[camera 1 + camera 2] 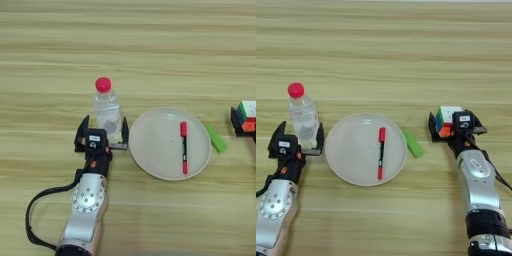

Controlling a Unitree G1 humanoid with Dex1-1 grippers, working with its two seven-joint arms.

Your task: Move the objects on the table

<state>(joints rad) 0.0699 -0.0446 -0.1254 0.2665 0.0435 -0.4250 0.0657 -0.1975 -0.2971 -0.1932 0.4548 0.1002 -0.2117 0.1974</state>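
Observation:
The clear bottle (106, 109) with its red cap stands upright just left of the round white plate (152, 145). My left gripper (104, 131) is open, one finger on each side of the bottle's lower part. A slim red pen (184, 148) lies lengthwise on the right half of the plate. Against the plate's right rim, on the table (125, 50), lies the green block (413, 143). Further right, my right gripper (454, 124) stands open with a multicoloured cube (446, 121) between its fingers, well away from the left one.
The far half of the table holds nothing. A black cable (35, 210) loops beside my left forearm at the near left. The cube and right gripper sit near the green block.

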